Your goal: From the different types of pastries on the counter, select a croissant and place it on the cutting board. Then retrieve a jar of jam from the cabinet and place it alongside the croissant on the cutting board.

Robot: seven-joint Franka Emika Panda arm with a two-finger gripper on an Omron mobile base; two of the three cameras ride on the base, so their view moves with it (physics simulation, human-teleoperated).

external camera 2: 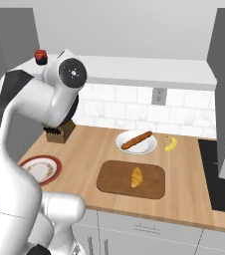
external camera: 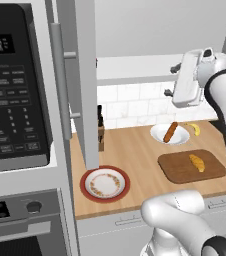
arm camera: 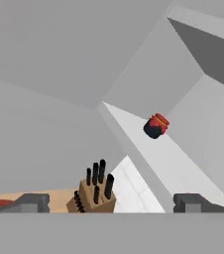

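The gripper hangs empty, its fingertips spread wide. One jar of jam sits ahead of it on the cabinet shelf, untouched. Far below it, one croissant lies on the single cutting board; one knife block stands beneath.

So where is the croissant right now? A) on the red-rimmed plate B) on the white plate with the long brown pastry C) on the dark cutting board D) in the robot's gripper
C: the golden croissant lies on the dark-brown cutting board, apart from the stick-shaped pastry on the white plate.
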